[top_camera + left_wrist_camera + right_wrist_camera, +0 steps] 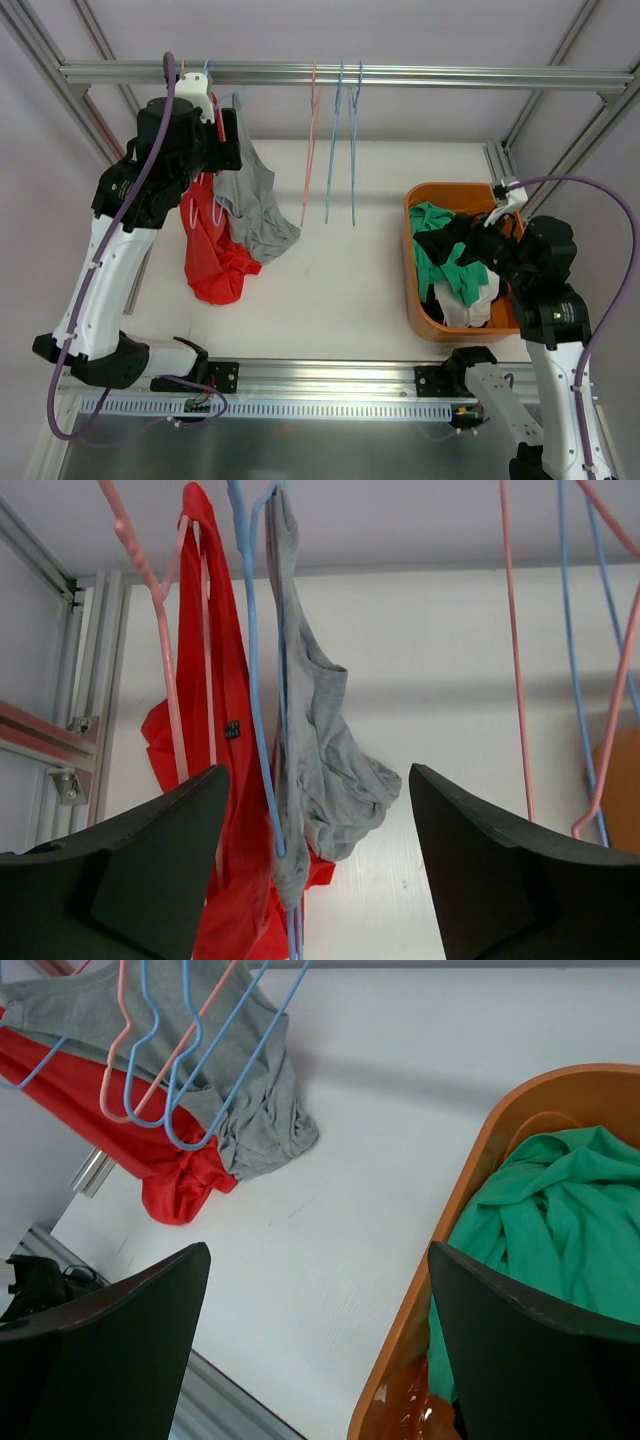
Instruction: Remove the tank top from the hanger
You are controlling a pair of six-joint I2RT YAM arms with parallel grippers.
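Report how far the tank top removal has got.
Done: nothing visible yet. The gray tank top hangs on its blue hanger, the red tank top on a pink hanger.
In hand: the left end effector is open, facing the gray one and gripping nothing. The right end effector is open by the orange basket.
Left: grasp the top and pull it free.

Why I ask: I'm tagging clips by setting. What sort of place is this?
Probably a robotics lab bench staged as a laundry station, not a home: an aluminium rail carries hangers, two with a red garment and a grey garment, and an orange basket holds clothes.
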